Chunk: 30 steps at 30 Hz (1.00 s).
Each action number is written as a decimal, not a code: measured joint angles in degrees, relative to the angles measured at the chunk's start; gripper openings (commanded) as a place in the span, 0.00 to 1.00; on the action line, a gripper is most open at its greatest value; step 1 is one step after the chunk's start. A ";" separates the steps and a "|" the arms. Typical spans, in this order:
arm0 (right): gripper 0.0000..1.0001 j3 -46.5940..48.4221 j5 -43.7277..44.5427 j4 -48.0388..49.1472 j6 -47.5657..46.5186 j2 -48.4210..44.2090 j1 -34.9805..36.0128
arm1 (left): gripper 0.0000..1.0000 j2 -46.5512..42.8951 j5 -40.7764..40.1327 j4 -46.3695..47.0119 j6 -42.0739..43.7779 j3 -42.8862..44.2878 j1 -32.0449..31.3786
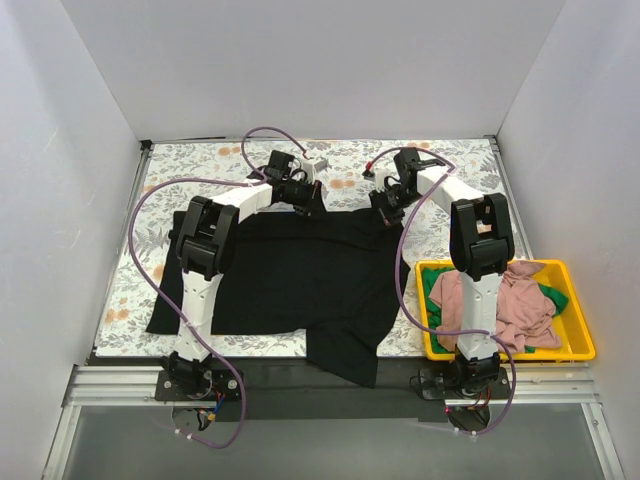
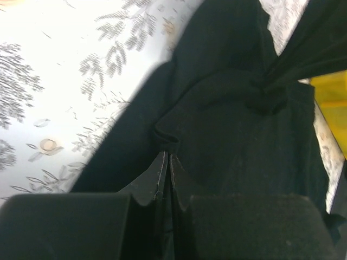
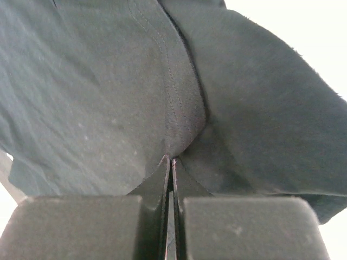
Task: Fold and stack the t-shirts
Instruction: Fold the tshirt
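Note:
The black t-shirt [image 1: 300, 275] lies spread on the floral tablecloth [image 1: 190, 180], its near part hanging over the table's front edge. My left gripper [image 1: 305, 198] is shut on the shirt's far edge; the left wrist view shows the pinched black fold [image 2: 168, 142] at the closed fingertips. My right gripper [image 1: 385, 207] is shut on the far right edge; the right wrist view shows a stitched hem [image 3: 181, 135] pinched at the tips. The pink t-shirt [image 1: 520, 305] and green t-shirt [image 1: 553, 297] lie crumpled in the yellow bin [image 1: 580, 350].
The yellow bin stands at the right front of the table, behind the right arm's base. White walls enclose the table on three sides. Purple cables loop from both arms. The bin's yellow edge also shows in the left wrist view [image 2: 332, 97].

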 measured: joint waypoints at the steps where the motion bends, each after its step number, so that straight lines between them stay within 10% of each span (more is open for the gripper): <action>1: 0.01 -0.44 -0.31 -0.11 -0.48 -0.02 0.00 | 0.00 -0.61 0.59 0.52 0.20 -1.09 0.00; 17: 0.06 -8.52 -0.61 -4.13 -15.74 -7.26 4.33 | 0.00 -14.99 7.41 0.20 10.05 -15.43 0.00; 24: 0.40 -12.57 4.52 -6.54 -23.21 -9.29 7.50 | 0.15 -17.16 9.88 -8.04 22.62 -22.49 -0.33; 30: 0.44 -12.44 6.43 -8.87 -27.52 -11.96 6.86 | 0.17 -22.62 10.05 -16.48 33.22 -27.36 0.50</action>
